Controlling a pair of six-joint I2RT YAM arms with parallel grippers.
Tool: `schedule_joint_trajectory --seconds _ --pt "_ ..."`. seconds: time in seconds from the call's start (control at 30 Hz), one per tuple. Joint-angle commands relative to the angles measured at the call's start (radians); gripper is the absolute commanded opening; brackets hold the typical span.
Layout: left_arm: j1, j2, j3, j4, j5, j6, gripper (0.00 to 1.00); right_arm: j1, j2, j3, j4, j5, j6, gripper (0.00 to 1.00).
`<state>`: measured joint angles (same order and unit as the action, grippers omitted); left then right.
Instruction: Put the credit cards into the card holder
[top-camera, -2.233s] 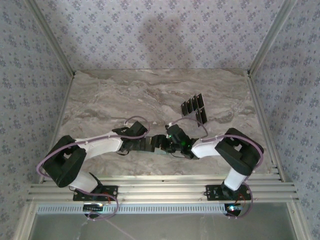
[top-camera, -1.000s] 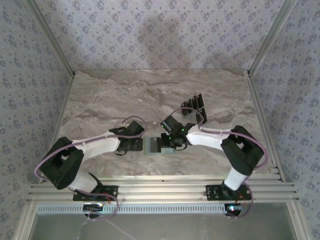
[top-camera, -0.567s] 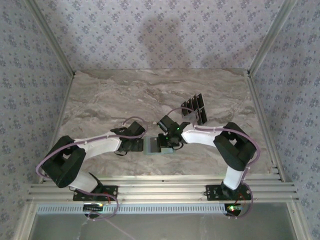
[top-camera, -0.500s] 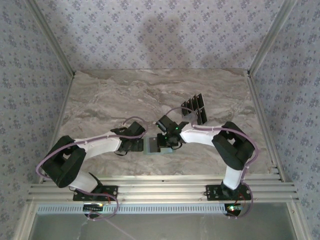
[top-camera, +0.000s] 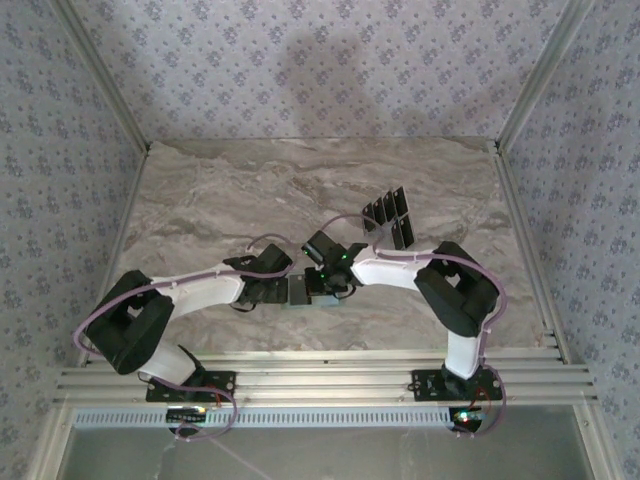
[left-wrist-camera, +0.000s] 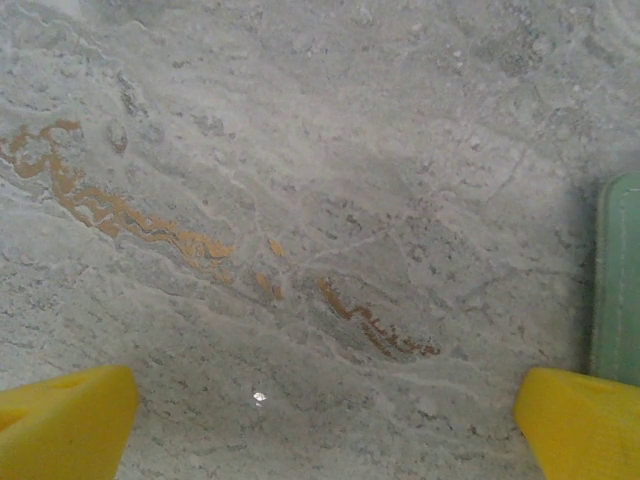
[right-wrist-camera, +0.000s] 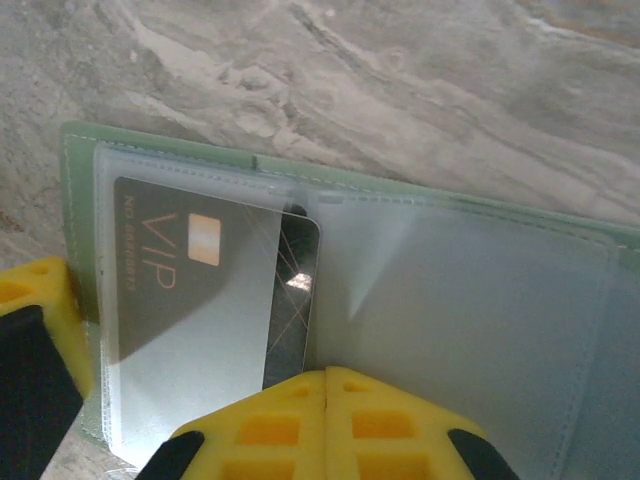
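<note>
And here's the right pincer (right-wrist-camera: 325, 392), fingers pressed flat together with no gap showing, tips right at the near edge of the VIP card (right-wrist-camera: 190, 290). Whether a sliver of card is nipped between them cannot be told from here. That card sits partway inside a clear sleeve (right-wrist-camera: 130, 400) of the card holder (right-wrist-camera: 80, 190), which lies open and flat on the marble table (top-camera: 220, 190), between the two wrists. The left pincer (left-wrist-camera: 322, 425) hangs with its fingers spread wide and nothing between them, the holder's green edge just beside the finger on the right of its wrist view. The spare cards (top-camera: 388, 215) sit in a fan farther back on the right, well apart from the holder. By the look of it the card is light, stiff and glossy, so slippery; it is best nudged or taken by its exposed long edge. The holder looks soft and light, likely to slide under a push, so pinning its outer edge would seem wise.
</note>
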<state>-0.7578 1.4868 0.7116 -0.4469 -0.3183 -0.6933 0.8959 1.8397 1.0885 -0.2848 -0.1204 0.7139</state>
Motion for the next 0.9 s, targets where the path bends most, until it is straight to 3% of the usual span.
schedule_joint_trajectory --seconds 0.0,0.3,0.6,0.87 --pt "-0.018 0.035 -0.020 0.016 0.022 -0.008 1.00 0.019 0.029 0.033 -0.003 -0.042 0.006 0.07" --pt "-0.017 0.014 -0.021 -0.004 0.010 -0.007 1.00 -0.009 -0.075 -0.028 -0.038 -0.006 -0.013 0.16" --pt "0.000 -0.009 -0.025 -0.024 -0.006 0.000 1.00 -0.061 -0.117 -0.125 -0.026 -0.005 -0.016 0.12" --pt "0.010 -0.012 -0.012 -0.040 -0.009 0.008 1.00 -0.052 -0.127 -0.061 -0.029 -0.019 -0.028 0.09"
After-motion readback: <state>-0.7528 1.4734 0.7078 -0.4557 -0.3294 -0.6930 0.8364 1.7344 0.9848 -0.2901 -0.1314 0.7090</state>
